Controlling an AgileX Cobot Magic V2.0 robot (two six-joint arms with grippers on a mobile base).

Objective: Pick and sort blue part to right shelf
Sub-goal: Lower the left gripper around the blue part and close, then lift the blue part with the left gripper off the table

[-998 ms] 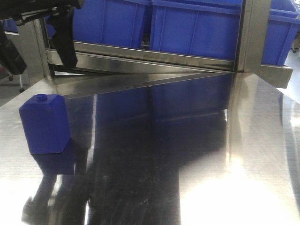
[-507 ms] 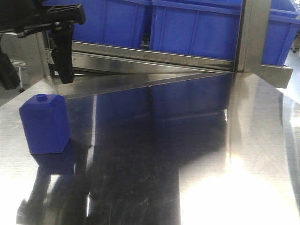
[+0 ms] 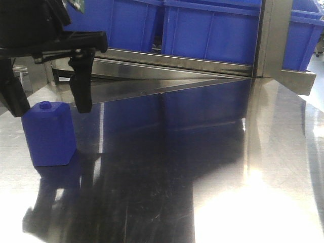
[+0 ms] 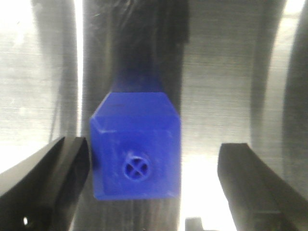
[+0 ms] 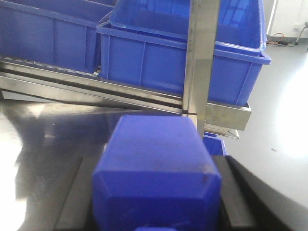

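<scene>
black left gripper (image 3: 49, 107), tapered matte fingers (image 3: 81, 83)

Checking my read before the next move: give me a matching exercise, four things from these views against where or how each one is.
Things
1. left gripper
2. small-knob blue block
3. blue part
4. blue bins

Places or states
A. on the shelf
B. open, one finger on each side of a block
C. standing on the steel table
D. between the fingers of the right gripper

Pairs: 1-B, 2-C, 3-D, 4-A
</scene>
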